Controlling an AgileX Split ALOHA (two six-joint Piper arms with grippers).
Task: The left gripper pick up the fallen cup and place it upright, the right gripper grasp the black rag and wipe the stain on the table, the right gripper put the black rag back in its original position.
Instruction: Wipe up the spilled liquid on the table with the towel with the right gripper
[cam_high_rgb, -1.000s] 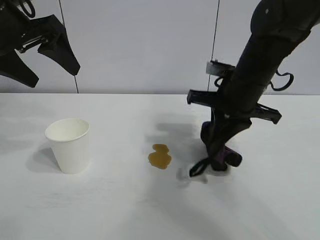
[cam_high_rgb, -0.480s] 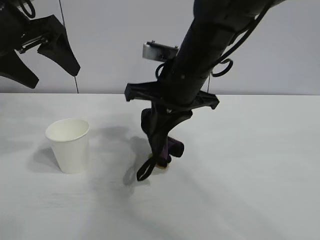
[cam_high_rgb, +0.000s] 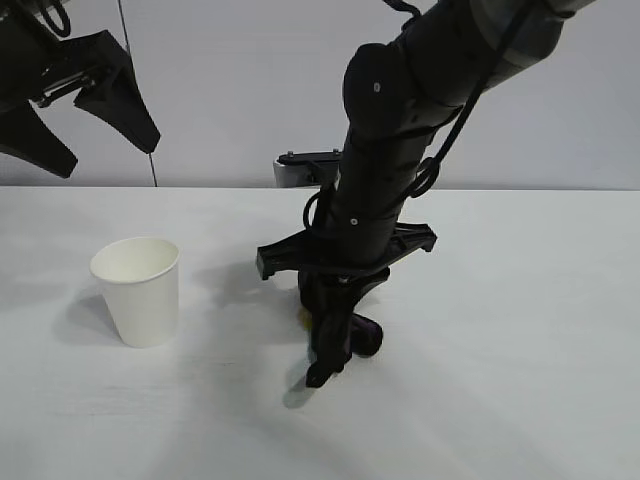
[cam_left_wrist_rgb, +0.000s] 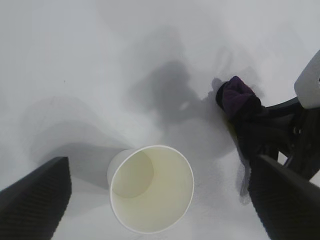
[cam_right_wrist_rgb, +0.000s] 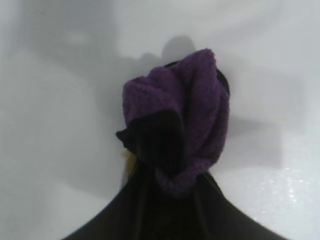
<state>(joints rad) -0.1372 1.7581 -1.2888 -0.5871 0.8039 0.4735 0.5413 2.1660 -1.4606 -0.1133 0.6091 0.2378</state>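
The white paper cup (cam_high_rgb: 138, 290) stands upright on the table (cam_high_rgb: 520, 400) at the left; the left wrist view looks down into its mouth (cam_left_wrist_rgb: 151, 188). My left gripper (cam_high_rgb: 85, 120) hangs open and empty high at the back left, above the cup. My right gripper (cam_high_rgb: 335, 330) is shut on the black rag (cam_high_rgb: 362, 338) and presses it on the table at the middle. The rag shows purple in the right wrist view (cam_right_wrist_rgb: 182, 122) and in the left wrist view (cam_left_wrist_rgb: 236, 96). The stain is almost fully hidden under the rag; a small amber sliver (cam_high_rgb: 303, 321) shows at its edge.
A grey wall (cam_high_rgb: 250, 90) with thin vertical seams closes the back of the table. The right arm (cam_high_rgb: 400, 130) leans over the table's middle from the upper right.
My right gripper has dragged the rag from the right of the stain leftward onto it, then slightly forward. The stain is now covered. The cup and left gripper have not moved.
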